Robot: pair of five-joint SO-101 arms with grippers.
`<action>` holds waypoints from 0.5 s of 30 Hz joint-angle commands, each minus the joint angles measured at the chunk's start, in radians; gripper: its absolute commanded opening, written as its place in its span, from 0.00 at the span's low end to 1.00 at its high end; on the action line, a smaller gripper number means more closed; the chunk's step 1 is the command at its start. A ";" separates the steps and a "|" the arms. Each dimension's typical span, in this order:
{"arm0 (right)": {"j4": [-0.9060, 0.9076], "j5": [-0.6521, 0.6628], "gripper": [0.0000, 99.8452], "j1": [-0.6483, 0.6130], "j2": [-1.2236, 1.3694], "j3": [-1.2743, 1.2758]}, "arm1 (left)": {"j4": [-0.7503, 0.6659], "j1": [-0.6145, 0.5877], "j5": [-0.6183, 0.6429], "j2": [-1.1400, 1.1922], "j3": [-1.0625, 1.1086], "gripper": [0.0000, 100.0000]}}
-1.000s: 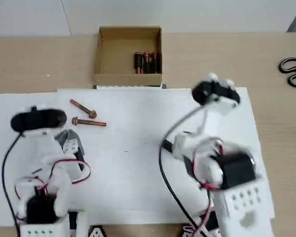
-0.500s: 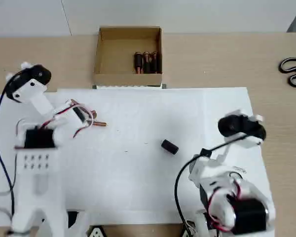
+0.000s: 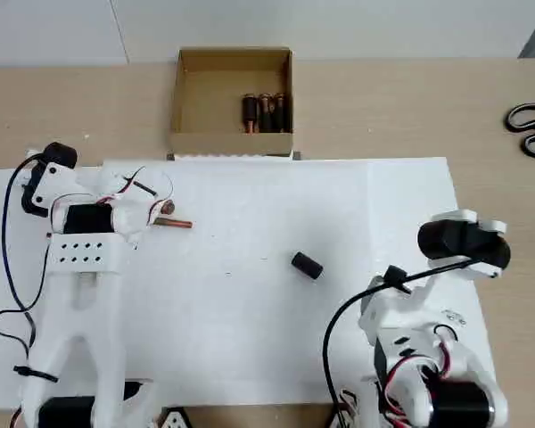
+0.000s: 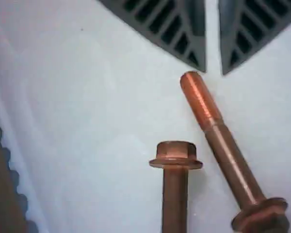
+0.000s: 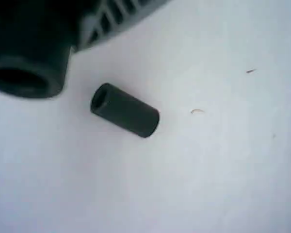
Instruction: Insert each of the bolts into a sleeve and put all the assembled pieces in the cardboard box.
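Two copper bolts [image 4: 223,155] [image 4: 175,184] lie side by side on the white sheet [image 3: 250,339]. My left gripper [image 4: 212,68] hangs just over the longer bolt's threaded tip, open by a narrow gap. From above, that gripper [image 3: 148,212] covers the bolts except one shank [image 3: 175,223]. A black sleeve [image 3: 307,265] [image 5: 125,110] lies loose mid-sheet. My right gripper [image 3: 393,275], at the front right, looks shut on a second black sleeve [image 5: 26,68]. The cardboard box [image 3: 196,98] at the back holds several assembled pieces [image 3: 266,113].
Scissors [image 3: 530,127] lie at the table's far right edge. The box stands just beyond the sheet's back edge. Cables trail from both arm bases near the front.
The left arm has swung from the front left out over the two bolts. The right arm has pulled back from the middle to the front right, uncovering the loose sleeve.
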 commanded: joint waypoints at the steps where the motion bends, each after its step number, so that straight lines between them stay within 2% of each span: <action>1: -0.016 0.014 0.00 0.010 0.004 -0.005 | -0.038 -0.002 0.005 0.002 -0.018 0.11; 4: -0.016 0.012 0.00 0.010 0.004 -0.005 | -0.051 0.002 0.005 0.002 0.004 0.15; 10: -0.016 0.012 0.00 0.036 0.004 -0.005 | -0.051 -0.003 0.006 0.005 0.027 0.12; 15: -0.016 0.012 0.00 0.044 0.004 -0.005 | -0.014 -0.005 0.006 0.112 -0.038 0.11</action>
